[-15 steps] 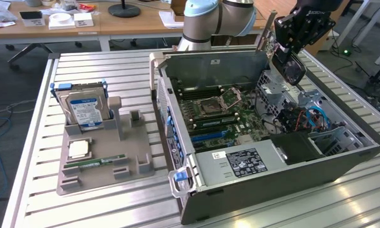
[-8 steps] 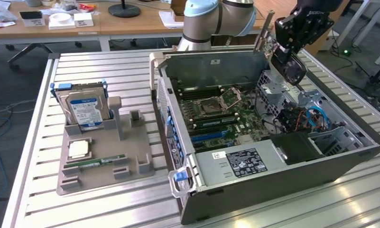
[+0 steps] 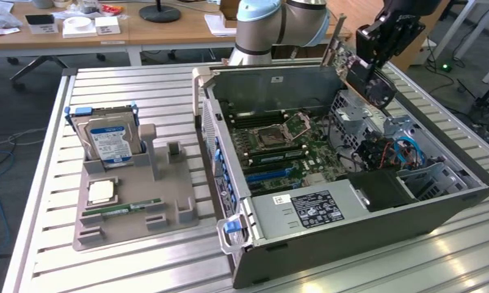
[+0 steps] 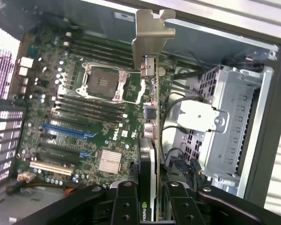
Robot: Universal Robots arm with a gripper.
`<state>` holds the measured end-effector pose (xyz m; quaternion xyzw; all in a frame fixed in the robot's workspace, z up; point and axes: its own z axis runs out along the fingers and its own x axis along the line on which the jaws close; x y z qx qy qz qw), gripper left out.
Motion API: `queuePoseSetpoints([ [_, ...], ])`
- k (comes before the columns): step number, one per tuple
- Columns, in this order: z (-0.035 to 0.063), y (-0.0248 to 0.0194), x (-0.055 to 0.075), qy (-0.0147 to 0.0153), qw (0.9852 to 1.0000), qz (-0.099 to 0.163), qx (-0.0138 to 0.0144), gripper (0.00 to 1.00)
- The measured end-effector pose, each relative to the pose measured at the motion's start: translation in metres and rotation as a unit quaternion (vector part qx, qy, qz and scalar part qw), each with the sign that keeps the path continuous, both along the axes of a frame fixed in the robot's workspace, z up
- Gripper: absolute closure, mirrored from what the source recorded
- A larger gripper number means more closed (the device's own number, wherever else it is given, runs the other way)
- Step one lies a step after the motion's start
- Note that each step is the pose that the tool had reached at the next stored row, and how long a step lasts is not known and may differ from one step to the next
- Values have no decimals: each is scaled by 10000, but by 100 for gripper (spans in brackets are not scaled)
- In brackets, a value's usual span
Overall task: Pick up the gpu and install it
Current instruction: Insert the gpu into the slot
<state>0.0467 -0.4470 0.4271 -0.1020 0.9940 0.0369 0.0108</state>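
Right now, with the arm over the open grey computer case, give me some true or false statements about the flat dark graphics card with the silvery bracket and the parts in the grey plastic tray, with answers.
1. The gripper is shut on the gpu, holding it over the open computer case. True.
2. The gpu is seated in a motherboard slot. False: it hangs in the gripper above the board, not plugged in.
3. The silver hard drive with the blue-white label stands upright in the grey tray. True.
4. The narrow green memory stick sits inside the case. False: it lies flat in the grey tray beside the case.
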Motion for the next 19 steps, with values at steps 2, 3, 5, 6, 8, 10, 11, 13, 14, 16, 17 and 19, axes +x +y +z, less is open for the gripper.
queuePoseSetpoints([
  [2,-2,0,0,0,9998,188,-5,73],
  [3,-2,0,0,0,9996,278,-8,73],
  [5,-3,0,-1,0,9989,458,-15,73],
  [6,-3,0,-1,0,9985,548,-18,73],
  [8,-4,0,-1,0,9973,730,-25,73],
  [10,-6,0,-2,0,9958,918,-31,73],
  [11,-6,0,-2,0,9949,1007,-33,73],
  [13,-7,0,-2,-1,9929,1185,-36,73],
  [14,-9,0,-2,-1,9918,1275,-36,73],
  [16,-9,0,-2,-1,9893,1458,-39,73],
  [17,-10,0,-2,-1,9879,1547,-41,73],
  [19,-11,0,-3,-1,9850,1724,-44,73],
])
